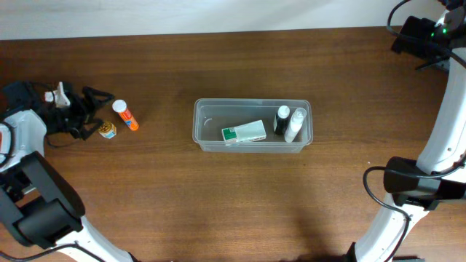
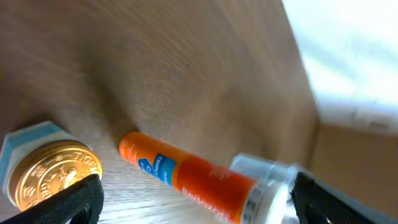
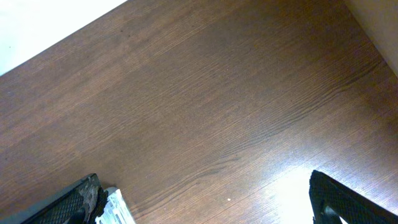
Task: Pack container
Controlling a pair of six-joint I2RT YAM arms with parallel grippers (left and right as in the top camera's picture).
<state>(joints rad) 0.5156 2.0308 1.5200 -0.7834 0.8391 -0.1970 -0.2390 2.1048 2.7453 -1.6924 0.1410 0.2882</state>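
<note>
Orange tube [image 2: 186, 174], label blurred, near left gripper [image 2: 198, 204], spread, right gripper [image 3: 211, 205] also spread

Overhead view evenly lit and sharp; left wrist view blurred; glare brightens the table [image 3: 292, 186].

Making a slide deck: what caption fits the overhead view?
Container holds a box, black bottle and white bottle; open left gripper faces an orange tube and gold-lidded jar outside.

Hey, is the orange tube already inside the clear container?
No, the orange tube stands on the bare table, well to the left of the container.
</note>
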